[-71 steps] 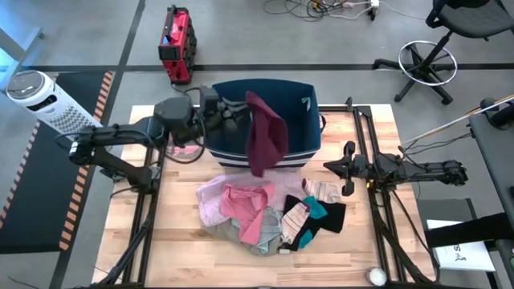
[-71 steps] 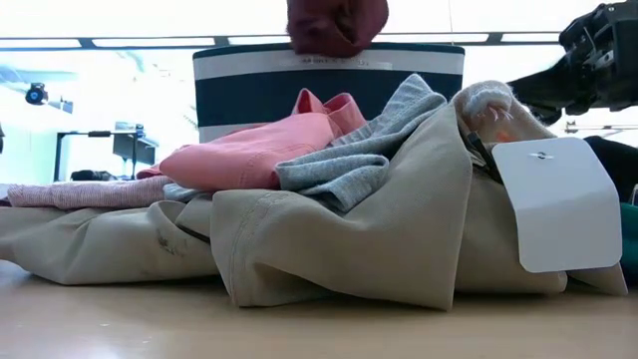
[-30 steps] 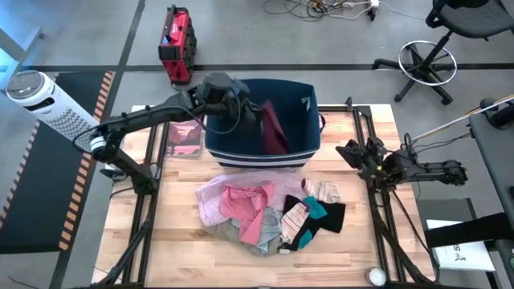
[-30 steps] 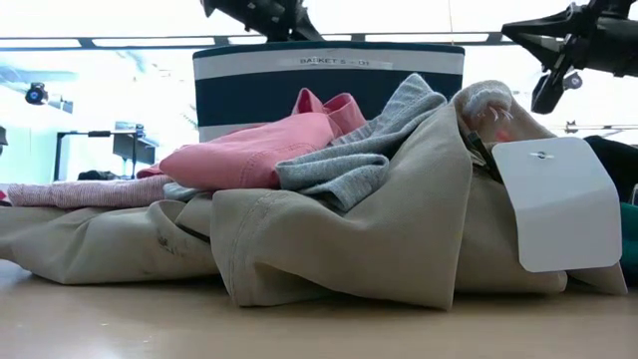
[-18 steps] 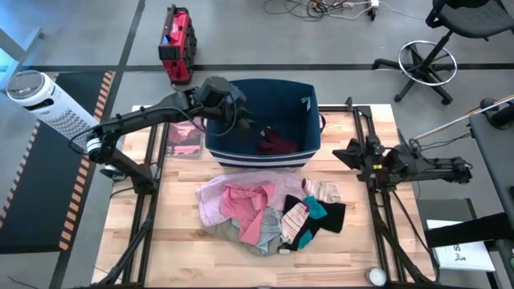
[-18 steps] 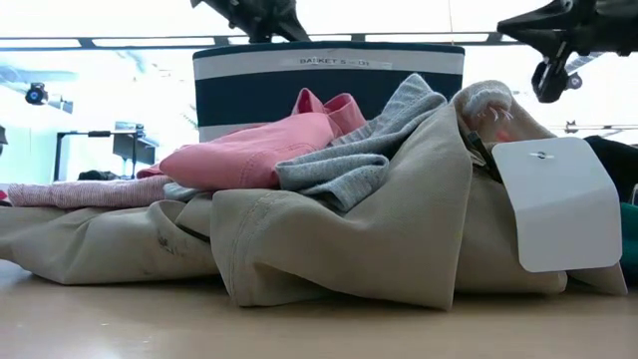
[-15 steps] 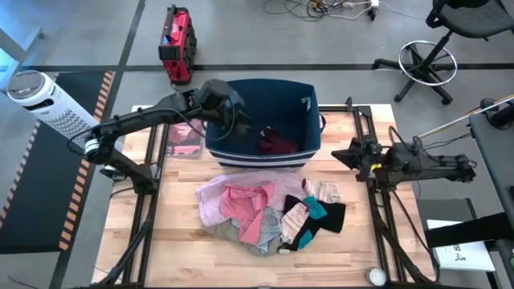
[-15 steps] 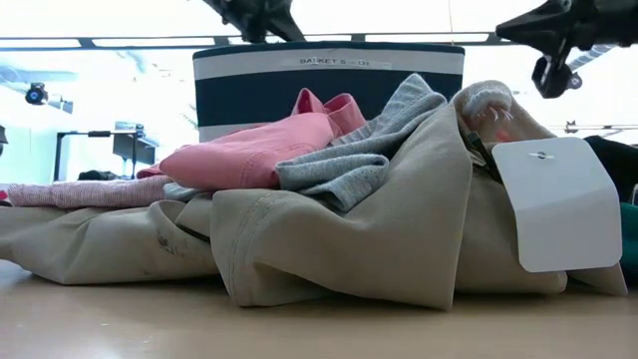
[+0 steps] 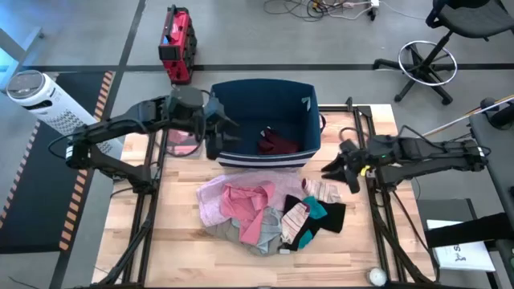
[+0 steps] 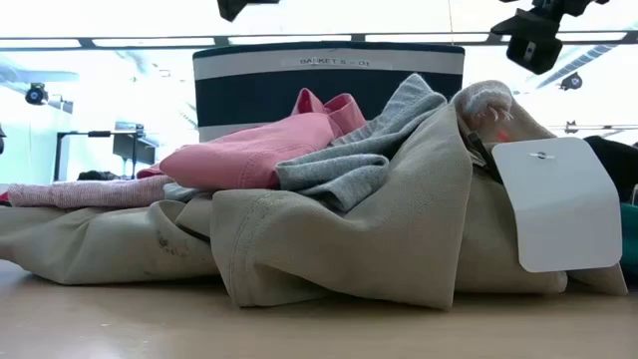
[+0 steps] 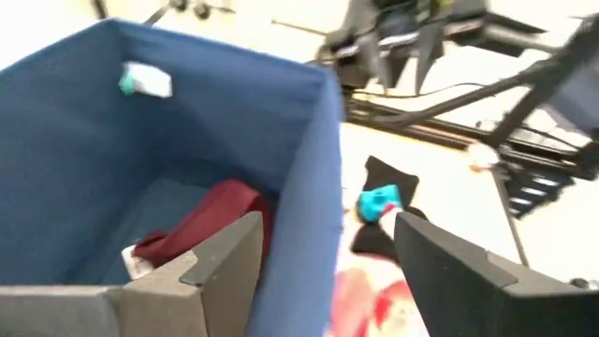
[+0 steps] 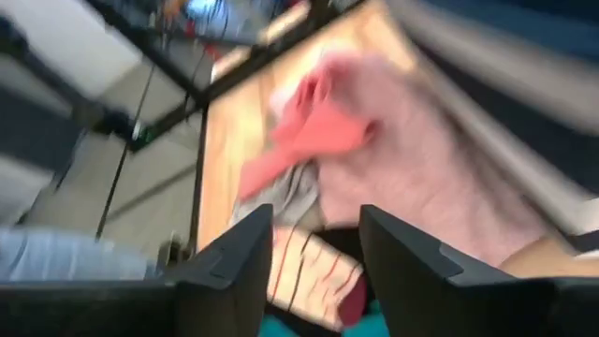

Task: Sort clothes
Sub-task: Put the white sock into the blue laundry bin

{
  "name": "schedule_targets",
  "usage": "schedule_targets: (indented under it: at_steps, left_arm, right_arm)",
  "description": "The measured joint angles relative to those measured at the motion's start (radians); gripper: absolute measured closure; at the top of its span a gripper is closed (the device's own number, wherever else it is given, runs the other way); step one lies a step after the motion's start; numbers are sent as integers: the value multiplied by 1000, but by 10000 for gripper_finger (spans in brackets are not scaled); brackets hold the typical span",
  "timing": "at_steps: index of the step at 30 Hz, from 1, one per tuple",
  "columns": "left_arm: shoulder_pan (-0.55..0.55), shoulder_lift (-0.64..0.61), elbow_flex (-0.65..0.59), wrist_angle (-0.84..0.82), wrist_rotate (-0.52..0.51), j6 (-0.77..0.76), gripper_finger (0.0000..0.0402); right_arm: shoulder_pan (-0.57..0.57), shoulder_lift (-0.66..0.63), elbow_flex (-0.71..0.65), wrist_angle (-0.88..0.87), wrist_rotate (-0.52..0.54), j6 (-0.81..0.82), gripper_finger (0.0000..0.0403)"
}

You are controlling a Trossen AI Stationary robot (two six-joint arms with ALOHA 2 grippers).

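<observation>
A maroon garment (image 9: 277,143) lies on the floor of the navy bin (image 9: 265,159) at the table's far side, also seen in the left wrist view (image 11: 201,220). The other clothes lie heaped in front of the bin: pale pink (image 9: 215,199), coral pink (image 9: 242,205), grey-beige (image 10: 329,249), teal (image 9: 317,210), black (image 9: 335,217) and striped socks (image 9: 325,191). My left gripper (image 9: 221,135) hovers open over the bin's near left corner (image 11: 323,187), holding nothing. My right gripper (image 9: 341,172) hangs open above the heap's right end, just beyond the striped sock.
A flat pink book (image 9: 183,146) lies left of the bin under my left arm. A white tag (image 10: 558,204) sticks out of the heap. Dark frame rails (image 9: 377,217) run along both table sides. A small white ball (image 9: 376,275) sits at the near right corner.
My left gripper has let go of the maroon garment, which dropped into the bin. It then drew back toward the table's left and near edges, to the bin's near left corner. My right gripper has risen a little and turned.
</observation>
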Motion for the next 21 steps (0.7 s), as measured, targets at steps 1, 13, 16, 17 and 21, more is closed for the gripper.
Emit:
schedule_targets:
  at_steps: [1, 13, 16, 17, 21]
  left_arm:
    - [-14, -10, 0, -4, 1, 0, 176]
    - [-54, -74, 0, -225, 3, 24, 156]
    - [-54, -77, 0, -230, 3, 37, 148]
    - [-54, -78, 0, -230, 3, 42, 146]
    - [-54, -82, 0, -231, 3, 57, 141]
  right_arm:
    - [6, 28, 2, -1, -17, 0, 244]
    - [84, 364, 1, 68, -39, 6, 200]
    - [106, 448, 1, 119, -41, 1, 195]
    - [114, 475, 2, 134, -43, 2, 193]
    - [142, 577, 1, 159, -41, 23, 185]
